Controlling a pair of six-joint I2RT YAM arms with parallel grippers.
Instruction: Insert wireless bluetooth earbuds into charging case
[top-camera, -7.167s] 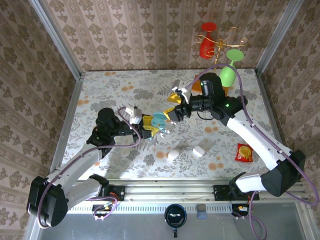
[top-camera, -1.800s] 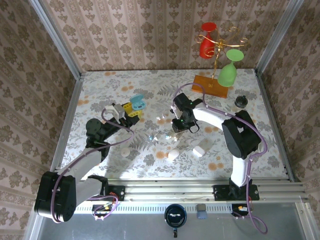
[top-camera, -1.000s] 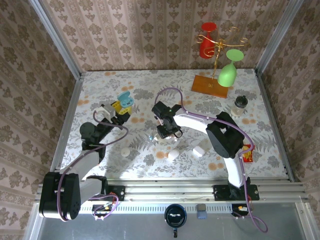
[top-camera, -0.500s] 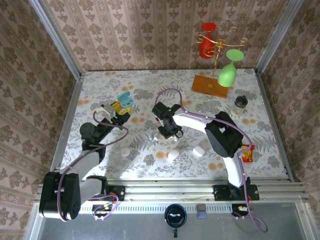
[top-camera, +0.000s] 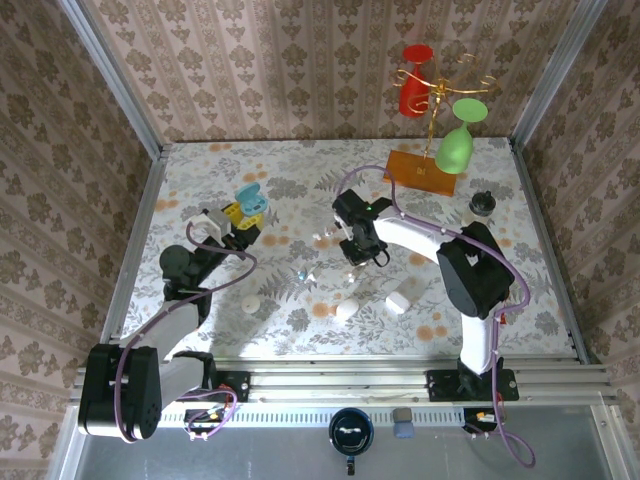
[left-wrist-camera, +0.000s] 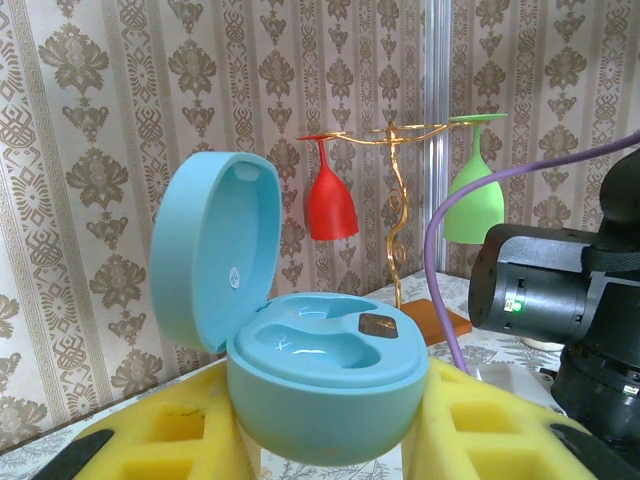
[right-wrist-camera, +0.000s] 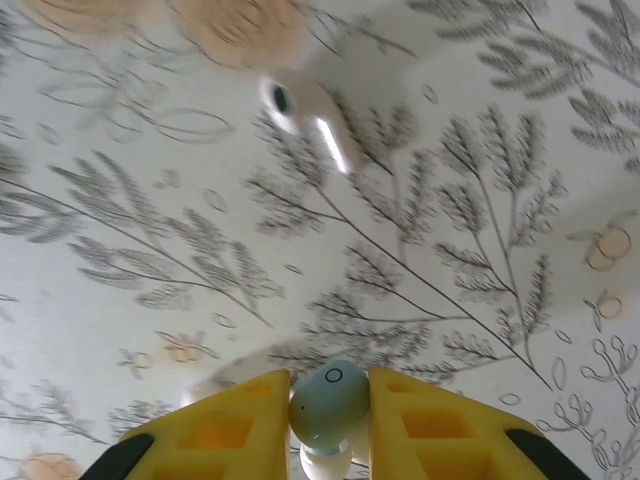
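Earbuds are lying apart. My right gripper (right-wrist-camera: 330, 385) is clamping one pale earbud (right-wrist-camera: 328, 408) between its yellow fingers (right-wrist-camera: 235, 415), above the floral table (right-wrist-camera: 480, 330). A second earbud (right-wrist-camera: 305, 115) is resting on the table beyond it. My left gripper (left-wrist-camera: 325, 445) is grasping the charging case (left-wrist-camera: 330, 385), blue, upright, lid standing open, with a red glass (left-wrist-camera: 330, 205) hanging behind it.

Boxed in on three sides by walls (top-camera: 300, 70) papered in beige-and-brown damask stripes. Framed at the back corners by slanting metal posts (top-camera: 110, 80). Floored with a table (top-camera: 560, 250) under a pale cover printed with grey leaves and orange blossoms. Edged in front by a metal rail (top-camera: 340, 382). Lit evenly, with soft shadows on the cover.
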